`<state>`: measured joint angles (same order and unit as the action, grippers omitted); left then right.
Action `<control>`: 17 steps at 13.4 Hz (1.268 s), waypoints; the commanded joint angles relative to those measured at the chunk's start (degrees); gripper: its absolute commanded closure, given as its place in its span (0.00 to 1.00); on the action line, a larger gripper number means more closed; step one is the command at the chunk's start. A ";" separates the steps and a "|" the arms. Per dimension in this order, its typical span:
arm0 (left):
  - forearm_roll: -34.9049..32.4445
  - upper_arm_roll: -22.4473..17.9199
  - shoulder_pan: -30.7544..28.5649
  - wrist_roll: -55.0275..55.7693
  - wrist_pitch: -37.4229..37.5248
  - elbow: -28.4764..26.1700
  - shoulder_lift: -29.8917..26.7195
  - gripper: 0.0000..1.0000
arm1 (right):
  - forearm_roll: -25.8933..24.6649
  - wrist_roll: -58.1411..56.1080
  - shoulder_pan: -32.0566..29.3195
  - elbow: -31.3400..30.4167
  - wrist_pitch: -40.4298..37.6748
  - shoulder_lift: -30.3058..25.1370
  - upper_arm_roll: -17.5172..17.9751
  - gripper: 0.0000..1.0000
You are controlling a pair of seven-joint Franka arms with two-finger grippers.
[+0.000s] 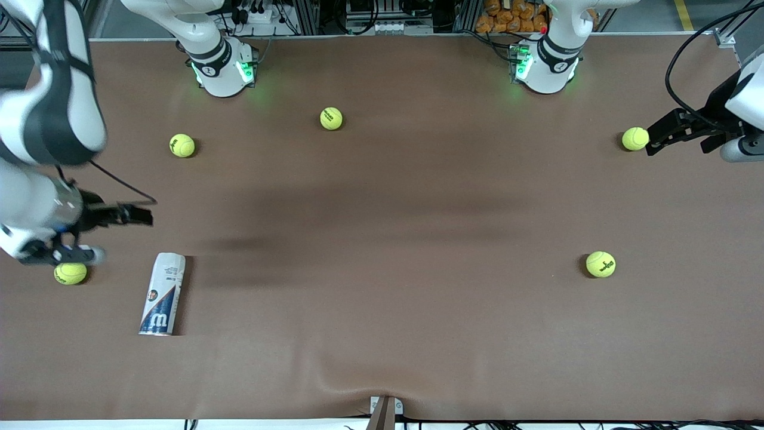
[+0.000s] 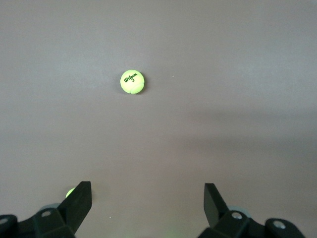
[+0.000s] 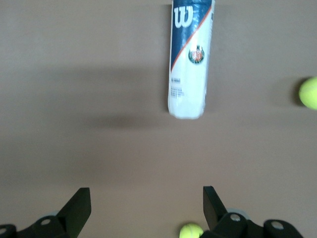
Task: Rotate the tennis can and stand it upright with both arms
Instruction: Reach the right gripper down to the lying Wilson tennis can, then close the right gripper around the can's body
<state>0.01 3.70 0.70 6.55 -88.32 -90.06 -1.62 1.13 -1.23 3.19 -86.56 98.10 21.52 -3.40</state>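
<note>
The tennis can (image 1: 162, 294) lies on its side on the brown table, near the right arm's end. Its silvery rim points toward the front camera and its white end points toward the robots. It also shows in the right wrist view (image 3: 190, 54), ahead of the fingers and apart from them. My right gripper (image 1: 143, 215) (image 3: 147, 208) is open and empty, in the air over the table beside the can's white end. My left gripper (image 1: 653, 140) (image 2: 147, 206) is open and empty, at the left arm's end of the table, high above the tennis balls (image 1: 634, 138).
Several yellow-green tennis balls (image 1: 600, 264) lie scattered on the table: one under the right wrist (image 1: 70, 273), two near the right arm's base (image 1: 182, 145) (image 1: 331, 118), one toward the left arm's end. The table's front edge has a small bracket (image 1: 385, 409).
</note>
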 commanded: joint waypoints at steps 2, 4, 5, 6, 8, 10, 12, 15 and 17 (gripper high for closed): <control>0.96 0.08 0.09 -0.48 0.08 1.20 0.92 0.00 | 0.45 0.00 -2.29 1.57 8.13 7.99 0.41 0.00; 0.96 0.17 0.09 -0.48 -0.01 1.20 1.27 0.00 | 0.19 -1.92 -3.27 1.83 13.23 11.77 0.41 0.00; 0.96 0.17 0.09 -0.48 -0.10 1.28 1.36 0.00 | 0.27 -4.37 -3.80 1.83 16.13 13.36 0.41 0.00; 0.96 0.17 0.09 -0.48 -0.18 1.29 1.36 0.00 | 0.45 -6.75 -4.50 1.83 18.77 15.03 0.41 0.00; 0.96 0.17 0.18 -0.48 -0.45 1.20 1.45 0.00 | 0.36 -9.75 -5.38 1.83 24.65 18.10 0.41 0.00; 0.96 0.17 0.18 -0.48 -0.45 1.20 1.71 0.00 | 0.36 -11.07 -5.73 1.75 27.40 20.04 0.41 0.00; 0.96 0.17 0.18 -0.48 -0.45 1.28 1.71 0.00 | 0.36 -12.22 -5.73 1.75 29.68 21.45 0.41 0.00; 0.96 0.17 0.27 -0.48 -0.45 1.29 1.71 0.00 | 0.36 -12.40 -6.44 1.66 32.76 24.35 0.41 0.00; 0.96 0.17 0.27 -0.48 -0.54 1.29 1.80 0.00 | 0.36 -12.40 -6.44 1.66 33.56 24.97 0.41 0.00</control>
<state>0.01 3.86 0.94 6.55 -88.80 -89.96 -0.43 1.13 -12.37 -2.21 -86.35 131.14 45.03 -3.64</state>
